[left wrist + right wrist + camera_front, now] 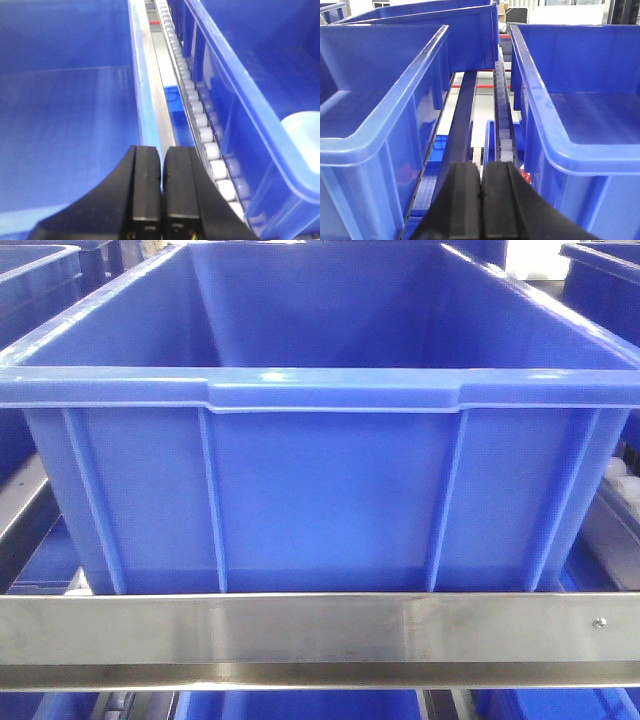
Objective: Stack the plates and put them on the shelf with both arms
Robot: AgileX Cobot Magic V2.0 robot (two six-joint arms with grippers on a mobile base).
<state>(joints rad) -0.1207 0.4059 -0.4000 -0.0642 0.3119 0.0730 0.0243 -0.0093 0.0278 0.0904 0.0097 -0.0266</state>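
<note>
A crate [320, 410] sits on the shelf [320, 628] behind its front rail; more crates stand left [35, 280] and right [605, 285].

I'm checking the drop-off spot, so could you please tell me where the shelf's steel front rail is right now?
In the front view, the steel rail runs across the bottom of the picture, directly below the big blue crate, with a small screw near its right end.
</note>
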